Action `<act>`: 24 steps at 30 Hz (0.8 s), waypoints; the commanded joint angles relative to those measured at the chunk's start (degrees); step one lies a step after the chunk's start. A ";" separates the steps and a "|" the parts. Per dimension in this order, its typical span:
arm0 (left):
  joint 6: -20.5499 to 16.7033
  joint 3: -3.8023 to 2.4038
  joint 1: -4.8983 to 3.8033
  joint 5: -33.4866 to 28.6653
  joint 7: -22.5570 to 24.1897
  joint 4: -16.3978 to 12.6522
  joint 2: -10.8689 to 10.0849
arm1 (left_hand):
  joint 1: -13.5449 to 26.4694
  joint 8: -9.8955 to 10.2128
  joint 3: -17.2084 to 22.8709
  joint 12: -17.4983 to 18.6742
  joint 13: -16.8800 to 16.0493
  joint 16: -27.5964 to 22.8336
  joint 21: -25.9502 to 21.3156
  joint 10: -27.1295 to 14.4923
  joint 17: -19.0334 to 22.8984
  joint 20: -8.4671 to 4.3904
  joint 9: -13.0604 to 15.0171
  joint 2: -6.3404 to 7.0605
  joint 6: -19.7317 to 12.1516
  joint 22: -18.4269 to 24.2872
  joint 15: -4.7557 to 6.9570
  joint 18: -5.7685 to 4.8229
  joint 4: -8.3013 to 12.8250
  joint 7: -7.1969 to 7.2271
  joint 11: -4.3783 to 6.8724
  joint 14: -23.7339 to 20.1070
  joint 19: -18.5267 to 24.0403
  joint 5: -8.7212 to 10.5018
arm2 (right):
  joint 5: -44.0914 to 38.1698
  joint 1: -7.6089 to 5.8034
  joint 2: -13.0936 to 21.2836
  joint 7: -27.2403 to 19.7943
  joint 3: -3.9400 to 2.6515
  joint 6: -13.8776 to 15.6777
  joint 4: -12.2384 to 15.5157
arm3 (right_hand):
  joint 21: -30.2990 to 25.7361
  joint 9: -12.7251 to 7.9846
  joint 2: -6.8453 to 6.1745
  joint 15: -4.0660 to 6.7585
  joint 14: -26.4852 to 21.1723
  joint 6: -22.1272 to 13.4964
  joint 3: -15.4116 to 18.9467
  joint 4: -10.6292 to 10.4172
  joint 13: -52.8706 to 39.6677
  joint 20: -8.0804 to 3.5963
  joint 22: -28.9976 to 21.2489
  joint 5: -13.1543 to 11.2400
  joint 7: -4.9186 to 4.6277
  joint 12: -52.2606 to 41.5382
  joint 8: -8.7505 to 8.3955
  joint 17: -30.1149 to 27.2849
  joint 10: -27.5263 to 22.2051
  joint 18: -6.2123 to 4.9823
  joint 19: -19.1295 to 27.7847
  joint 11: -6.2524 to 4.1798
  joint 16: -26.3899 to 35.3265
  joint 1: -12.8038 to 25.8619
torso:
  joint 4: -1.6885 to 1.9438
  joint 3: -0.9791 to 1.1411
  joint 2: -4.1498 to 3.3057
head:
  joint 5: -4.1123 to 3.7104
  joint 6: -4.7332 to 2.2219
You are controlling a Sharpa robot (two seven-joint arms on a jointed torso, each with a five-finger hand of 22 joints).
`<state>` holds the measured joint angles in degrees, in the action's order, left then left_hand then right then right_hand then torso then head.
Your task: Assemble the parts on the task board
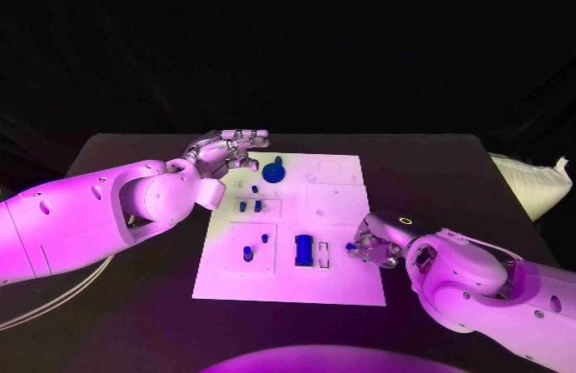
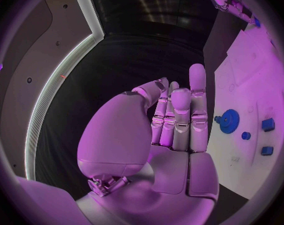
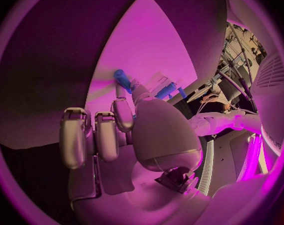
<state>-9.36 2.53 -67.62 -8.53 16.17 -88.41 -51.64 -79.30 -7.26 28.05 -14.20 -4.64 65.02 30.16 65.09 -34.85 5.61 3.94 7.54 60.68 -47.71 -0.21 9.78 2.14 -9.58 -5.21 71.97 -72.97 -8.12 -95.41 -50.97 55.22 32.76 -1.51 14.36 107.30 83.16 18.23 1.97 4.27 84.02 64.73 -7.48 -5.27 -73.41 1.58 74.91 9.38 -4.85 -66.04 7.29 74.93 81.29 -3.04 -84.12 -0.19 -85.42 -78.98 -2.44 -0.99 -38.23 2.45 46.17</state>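
Observation:
The white task board [image 1: 342,202] lies mid-table. A blue gear [image 1: 275,173] stands near its far left corner, also seen as the gear [image 2: 229,120] in the left wrist view. Small blue pieces [image 1: 249,207] sit in the board's left part, and a blue block [image 1: 304,250] lies nearer the front. My left hand [image 1: 228,152] hovers just off the far left corner, fingers stretched out, holding nothing. My right hand [image 1: 374,250] is at the board's right edge and pinches a small blue peg [image 1: 350,246]; the peg [image 3: 122,79] sticks out past its fingers [image 3: 97,135].
A white slot piece [image 1: 323,253] lies beside the blue block. Two more small blue pieces [image 1: 249,254] sit at the board's front left. A pale bag [image 1: 528,181] rests at the table's right edge. A cable [image 1: 54,302] curves under my left arm.

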 commanded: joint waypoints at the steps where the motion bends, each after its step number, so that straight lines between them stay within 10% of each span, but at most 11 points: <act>1: 0.95 -0.03 -0.02 0.29 0.20 -0.12 0.03 | 0.38 -0.29 -0.20 -0.25 0.05 -0.27 -0.21 -0.40 0.12 0.12 -0.06 -0.35 -0.36 0.06 -0.09 0.61 0.16 -0.23 -0.16 -0.31 0.41 -0.22 | 9.71 0.08 0.25 1.16 0.32 3.32 0.24 | 0.05 0.84 -1.19 -0.05 4.42 0.24 -14.44 11.20 -0.41 0.37 5.87 -0.38 0.43 -0.17 0.53 6.78 0.67 0.69 -1.61 -0.16 0.03 3.52 | 0.08 -0.05 0.00 | -0.09 -0.02; 24: 0.95 -0.04 -0.02 0.29 0.18 -0.30 0.15 | 0.33 -0.30 -0.15 -0.29 0.06 -0.28 -0.22 -0.42 0.18 0.12 -0.06 -0.42 -0.36 0.06 -0.08 0.62 0.19 -0.23 -0.16 -0.34 0.42 -0.23 | 18.61 -0.32 -2.82 1.19 0.22 9.86 0.59 | 0.46 2.10 -4.69 0.49 4.63 1.11 -14.51 8.10 -1.89 -0.18 6.45 3.61 1.31 -2.02 0.81 7.63 1.82 0.81 -1.98 -0.81 -0.44 10.44 | 0.26 -0.05 -0.06 | -0.18 0.03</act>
<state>-9.37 2.53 -67.62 -8.44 16.12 -88.56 -51.60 -79.30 -7.26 28.05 -14.20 -4.65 65.02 30.16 65.09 -34.73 5.61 3.94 7.54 60.68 -47.72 -0.22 9.78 2.14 -9.58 -5.21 71.98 -72.97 -8.13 -78.67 -51.30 52.62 33.48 -1.30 23.15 108.02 83.42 20.21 -2.68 4.29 84.04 65.70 -18.29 -0.65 -74.96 1.58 74.95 12.79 -3.87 -67.86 7.97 74.91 82.19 -3.04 -84.11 -0.45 -85.66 -68.83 -2.24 -1.05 -38.26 2.32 46.19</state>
